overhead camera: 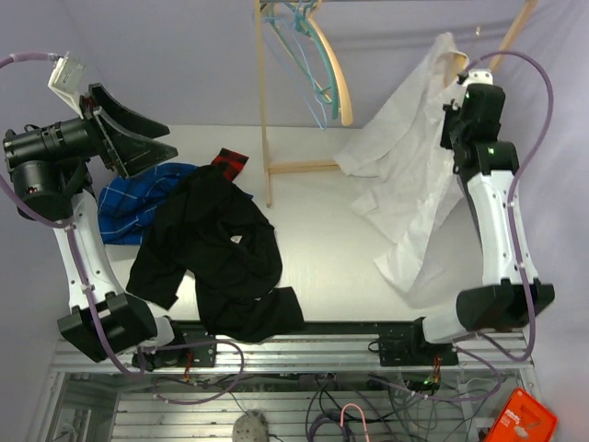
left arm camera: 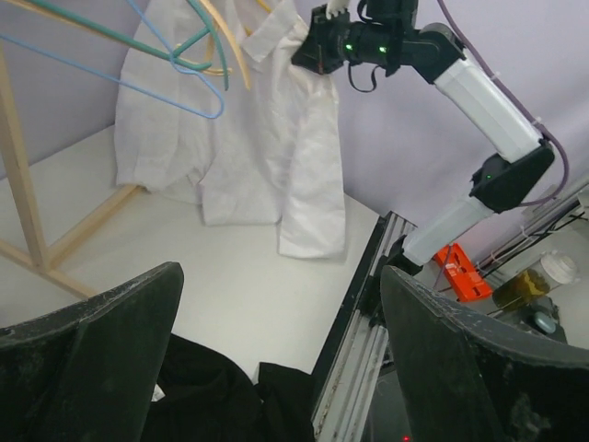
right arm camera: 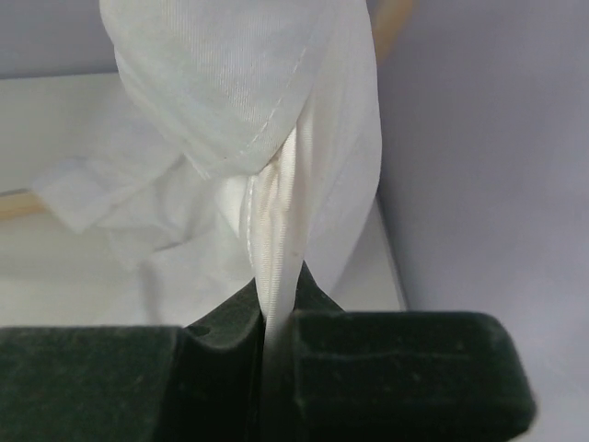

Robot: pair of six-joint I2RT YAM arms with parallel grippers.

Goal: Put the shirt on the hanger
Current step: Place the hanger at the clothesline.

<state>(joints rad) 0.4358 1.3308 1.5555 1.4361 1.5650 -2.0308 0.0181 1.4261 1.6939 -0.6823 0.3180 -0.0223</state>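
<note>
Light is soft and even in all three views, seemingly from overhead, and gives the backdrop [overhead camera: 184,64] a cool lilac tint. The white counter [overhead camera: 322,249] is bright, almost washed out, with only faint shadows beside the shirt [overhead camera: 405,175]. In the right wrist view the fabric's weave is crisp while the counter behind blurs. The right gripper [right arm camera: 271,354] and left gripper [left arm camera: 281,359] look dark, grainy and short on detail.

The left arm is standing folded over its base at the table's left edge, its left gripper [overhead camera: 170,143] pointing rightward with the jaws spread wide. The right arm is stretching up and away along the right edge, and its raised right gripper [right arm camera: 274,331] is pinching a fold of the shirt [right arm camera: 267,110] between closed fingers.
</note>
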